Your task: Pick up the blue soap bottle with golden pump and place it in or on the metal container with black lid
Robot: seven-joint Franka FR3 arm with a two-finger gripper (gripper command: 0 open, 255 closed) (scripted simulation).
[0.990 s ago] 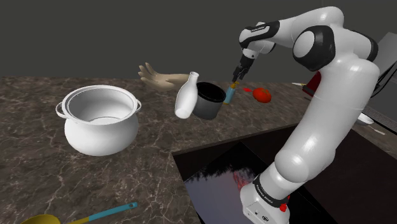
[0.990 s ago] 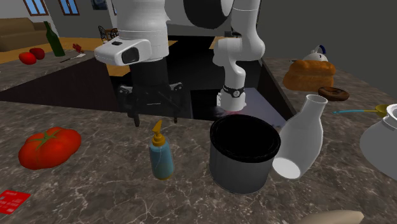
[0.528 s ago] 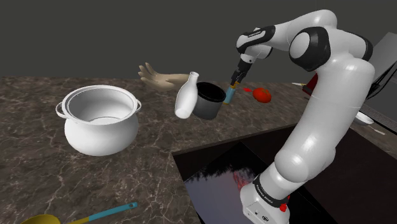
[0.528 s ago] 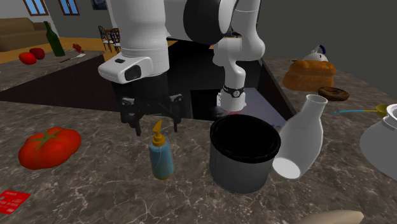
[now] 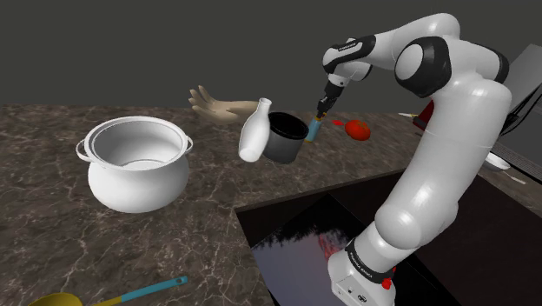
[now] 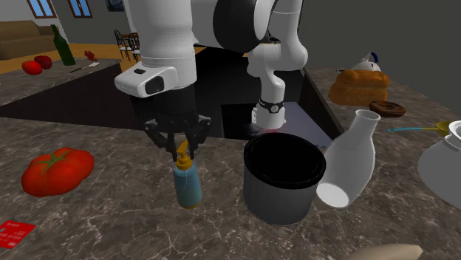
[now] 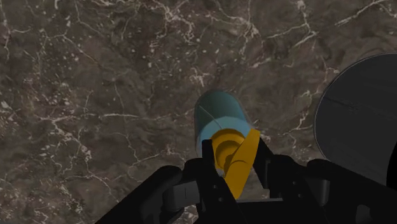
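The blue soap bottle with a golden pump stands upright on the dark marble counter, just beside the dark metal container. In the second exterior view the bottle is left of the container. My gripper hangs straight above it, fingers drawn in on the golden pump. In the wrist view the two black fingers clasp the pump of the bottle at my gripper, with the container's rim close by. The bottle still rests on the counter.
A white vase leans against the container's other side. A big white pot stands further to the shoulder view's left. A red tomato and a red card lie left of the bottle in the second exterior view. The sink opens near the stand.
The fingers, wide apart over the bottle before, have come together on the golden pump. The hand first dropped slightly toward the bottle; the bottle has not moved.
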